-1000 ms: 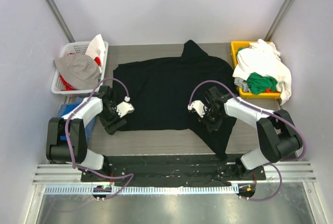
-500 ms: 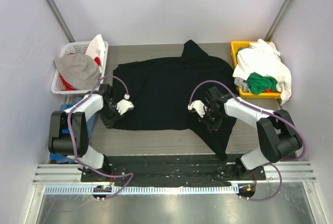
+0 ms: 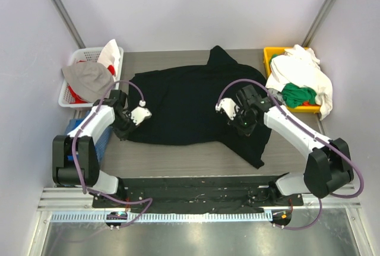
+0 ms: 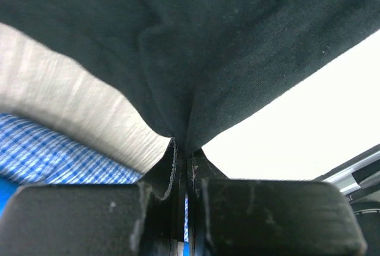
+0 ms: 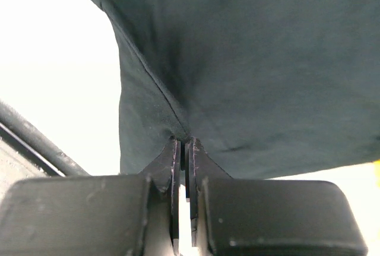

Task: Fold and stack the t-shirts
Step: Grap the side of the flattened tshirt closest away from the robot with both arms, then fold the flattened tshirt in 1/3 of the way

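1. My left gripper (image 4: pixel 183 155) is pinched fully closed on a fold of the black t-shirt (image 3: pixel 190 104), at its near-left corner.
2. My right gripper (image 5: pixel 183 146) is also clamped on this shirt, toward its right side.
3. The shirt lies spread across the middle of the table (image 3: pixel 178 156), with one corner trailing nearward on the right.
4. I judge a fold is starting. Next, both arms must lift together and carry the cloth over evenly.
5. A white basket (image 3: pixel 77 54) crowds the left and a yellow bin (image 3: pixel 270 54) of shirts the right. The near strip offers room.
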`<state>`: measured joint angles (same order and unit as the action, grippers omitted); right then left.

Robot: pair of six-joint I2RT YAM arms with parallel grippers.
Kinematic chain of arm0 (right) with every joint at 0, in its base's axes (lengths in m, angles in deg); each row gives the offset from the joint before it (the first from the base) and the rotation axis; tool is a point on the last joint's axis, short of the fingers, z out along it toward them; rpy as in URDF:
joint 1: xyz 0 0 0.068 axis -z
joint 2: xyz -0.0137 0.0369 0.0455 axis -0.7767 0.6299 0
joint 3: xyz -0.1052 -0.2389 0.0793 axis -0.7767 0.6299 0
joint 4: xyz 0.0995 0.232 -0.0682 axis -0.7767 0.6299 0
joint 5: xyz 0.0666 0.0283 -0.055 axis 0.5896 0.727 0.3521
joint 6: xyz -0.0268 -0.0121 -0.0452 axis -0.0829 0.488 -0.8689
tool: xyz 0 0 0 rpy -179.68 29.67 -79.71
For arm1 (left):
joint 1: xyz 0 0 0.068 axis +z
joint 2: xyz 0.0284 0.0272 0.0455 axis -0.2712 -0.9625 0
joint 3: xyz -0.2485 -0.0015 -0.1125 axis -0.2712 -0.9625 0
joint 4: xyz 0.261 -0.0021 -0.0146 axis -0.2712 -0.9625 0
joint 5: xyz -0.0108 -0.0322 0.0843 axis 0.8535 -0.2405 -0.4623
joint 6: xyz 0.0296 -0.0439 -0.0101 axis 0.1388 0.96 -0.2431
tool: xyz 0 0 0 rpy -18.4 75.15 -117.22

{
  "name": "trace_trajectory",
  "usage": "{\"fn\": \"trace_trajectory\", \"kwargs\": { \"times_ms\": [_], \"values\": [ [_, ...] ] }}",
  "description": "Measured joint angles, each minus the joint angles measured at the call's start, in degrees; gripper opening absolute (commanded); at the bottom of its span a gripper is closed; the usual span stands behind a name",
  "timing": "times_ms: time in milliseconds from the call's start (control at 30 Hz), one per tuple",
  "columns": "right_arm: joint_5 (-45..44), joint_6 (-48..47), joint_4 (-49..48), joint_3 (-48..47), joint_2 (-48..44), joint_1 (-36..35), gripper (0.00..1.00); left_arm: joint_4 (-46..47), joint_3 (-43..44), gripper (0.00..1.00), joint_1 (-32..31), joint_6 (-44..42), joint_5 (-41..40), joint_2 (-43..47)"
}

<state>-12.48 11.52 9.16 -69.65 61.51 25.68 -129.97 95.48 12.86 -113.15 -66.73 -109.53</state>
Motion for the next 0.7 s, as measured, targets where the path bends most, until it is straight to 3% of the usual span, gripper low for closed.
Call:
{"fn": "trace_trajectory", "kwargs": {
  "times_ms": [300, 700],
  "values": [
    [-4.26, 0.59, 3.08, -8.0, 1.31, 0.0, 0.01, -1.77, 5.97, 0.0, 0.0, 0.59, 0.09, -0.76],
    [-12.5, -1.49, 3.78, -22.88, 15.41, 0.0, 0.01, -2.19, 17.11, 0.0, 0.0, 2.01, 0.11, -12.5]
  ]
}}
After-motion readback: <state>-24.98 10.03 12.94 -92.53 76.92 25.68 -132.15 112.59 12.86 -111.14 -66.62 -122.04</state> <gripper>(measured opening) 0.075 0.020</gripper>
